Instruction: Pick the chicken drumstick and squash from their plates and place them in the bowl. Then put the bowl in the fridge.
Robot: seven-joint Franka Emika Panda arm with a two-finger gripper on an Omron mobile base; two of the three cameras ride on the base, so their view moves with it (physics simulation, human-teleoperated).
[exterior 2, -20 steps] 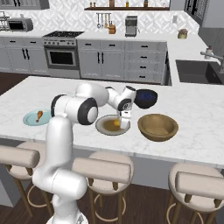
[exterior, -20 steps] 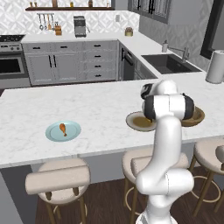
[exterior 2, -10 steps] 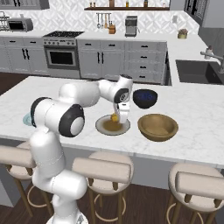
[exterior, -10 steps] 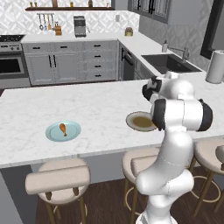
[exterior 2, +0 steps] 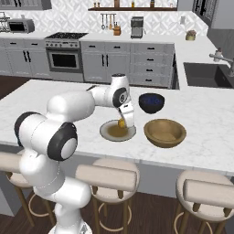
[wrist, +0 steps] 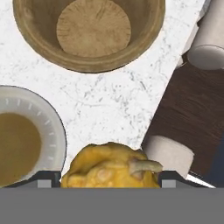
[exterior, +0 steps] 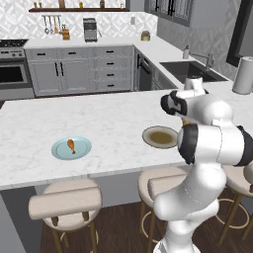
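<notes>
My gripper (exterior 2: 123,120) is shut on the squash (exterior 2: 121,123), a lumpy yellow chunk hanging just above the right side of the olive-brown plate (exterior 2: 109,134). Between the fingertips in the hand view sits the squash (wrist: 109,168), with the plate's pale rim (wrist: 52,131) to the left and the wooden bowl (wrist: 35,39) ahead. The bowl (exterior 2: 153,132) stands empty right of the plate. Far to the left, the chicken drumstick (exterior: 71,146) lies on the light blue plate (exterior: 85,148). The fridge is out of view.
A dark blue bowl (exterior 2: 151,103) stands behind the wooden bowl. Padded stools (exterior 2: 107,173) line the island's near edge, with floor below. A sink (exterior 2: 205,75) and a paper towel roll (exterior: 243,74) are at the far right.
The arm has swung its elbow across, and the hand has risen a little, so the squash now hangs in the fingers above the olive-brown plate.
</notes>
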